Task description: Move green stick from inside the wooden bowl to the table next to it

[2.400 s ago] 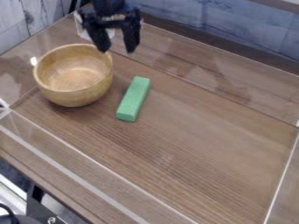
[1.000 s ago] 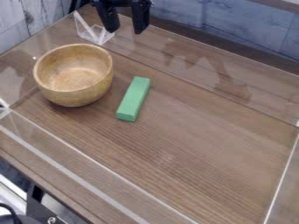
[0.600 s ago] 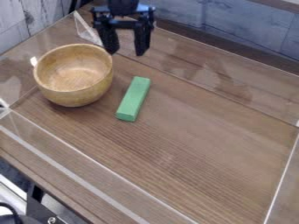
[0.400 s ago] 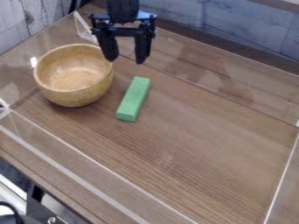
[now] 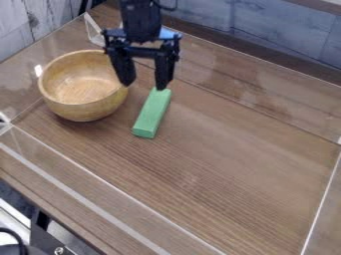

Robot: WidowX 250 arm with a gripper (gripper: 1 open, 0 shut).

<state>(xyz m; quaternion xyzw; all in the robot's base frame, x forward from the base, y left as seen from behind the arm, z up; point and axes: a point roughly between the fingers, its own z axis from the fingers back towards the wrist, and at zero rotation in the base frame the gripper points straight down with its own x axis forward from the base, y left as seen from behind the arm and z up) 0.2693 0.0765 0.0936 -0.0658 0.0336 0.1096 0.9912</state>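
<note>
The green stick (image 5: 154, 112) is seen lying flat on the table (image 5: 240, 139), just beside the wooden bowl (image 5: 83, 85) and not inside it. It is found just below and in front of the claw (image 5: 144, 72), its long axis running from under the fingertips toward the camera and slightly left. The claw is held wide open, pointing straight down, with nothing gripped.

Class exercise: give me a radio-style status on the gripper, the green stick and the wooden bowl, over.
Black gripper open, empty, above stick's far end. Bright green rectangular stick flat on brown table, right of round tan wooden bowl. Bowl empty. Nothing obstructing.
</note>
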